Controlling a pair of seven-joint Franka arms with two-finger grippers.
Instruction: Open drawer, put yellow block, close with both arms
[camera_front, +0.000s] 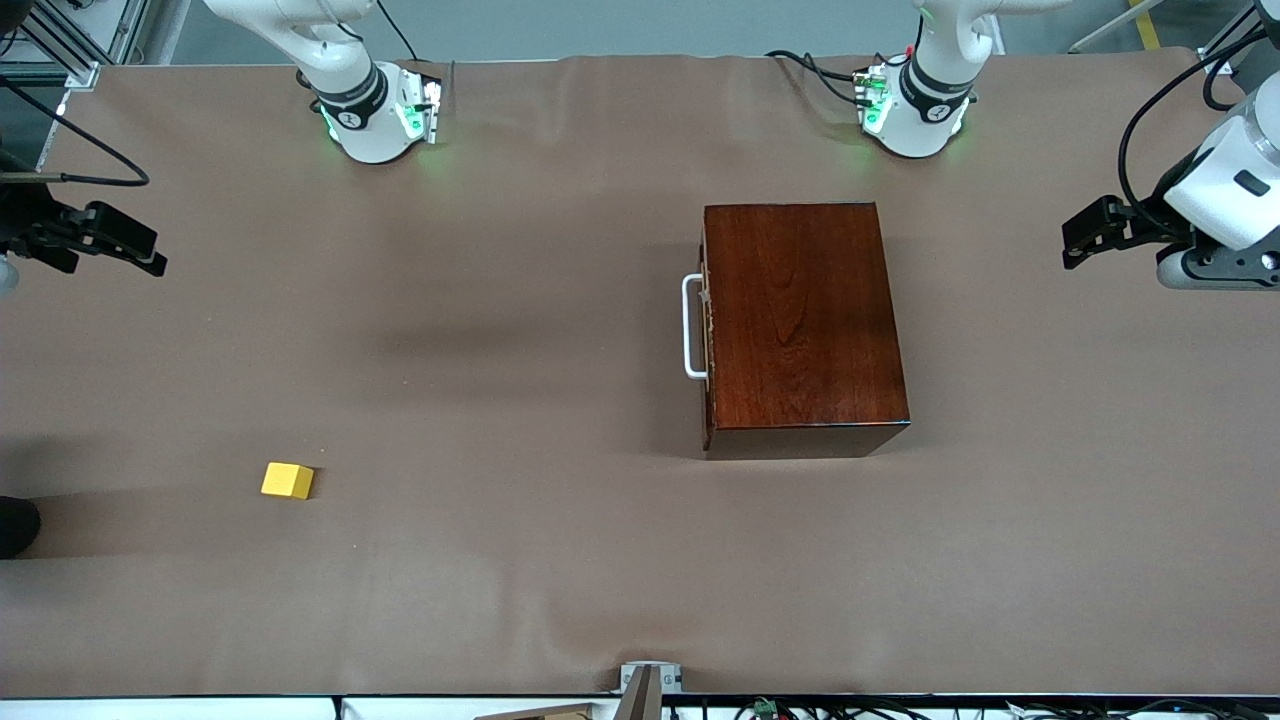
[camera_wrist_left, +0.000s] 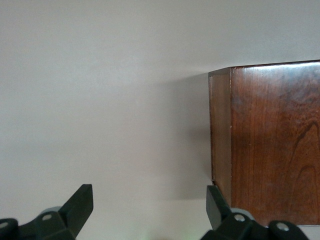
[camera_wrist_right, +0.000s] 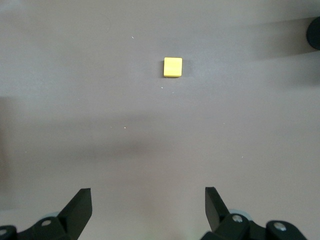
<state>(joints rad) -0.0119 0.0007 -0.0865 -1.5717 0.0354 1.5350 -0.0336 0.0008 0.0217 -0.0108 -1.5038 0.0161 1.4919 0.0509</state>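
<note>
The dark reddish-brown wooden box (camera_front: 805, 320) stands toward the left arm's end of the table. Its drawer (camera_front: 708, 340) is shut, and the white U-shaped handle (camera_front: 692, 327) faces the right arm's end. The yellow block (camera_front: 287, 481) lies on the cloth toward the right arm's end, nearer the front camera than the box. My left gripper (camera_front: 1070, 247) hovers open beside the box's back end, and the left wrist view shows its empty jaws (camera_wrist_left: 150, 205) with a corner of the box (camera_wrist_left: 270, 145). My right gripper (camera_front: 152, 253) hangs open over the table's right-arm end. Between its jaws (camera_wrist_right: 148, 205) is nothing, and the yellow block (camera_wrist_right: 173, 67) lies well away.
A brown cloth (camera_front: 500, 330) covers the table. The two arm bases (camera_front: 375, 110) (camera_front: 915, 110) stand along the edge farthest from the front camera. A dark round object (camera_front: 15, 525) sits at the right arm's end. A small mount (camera_front: 650, 680) is fixed at the near edge.
</note>
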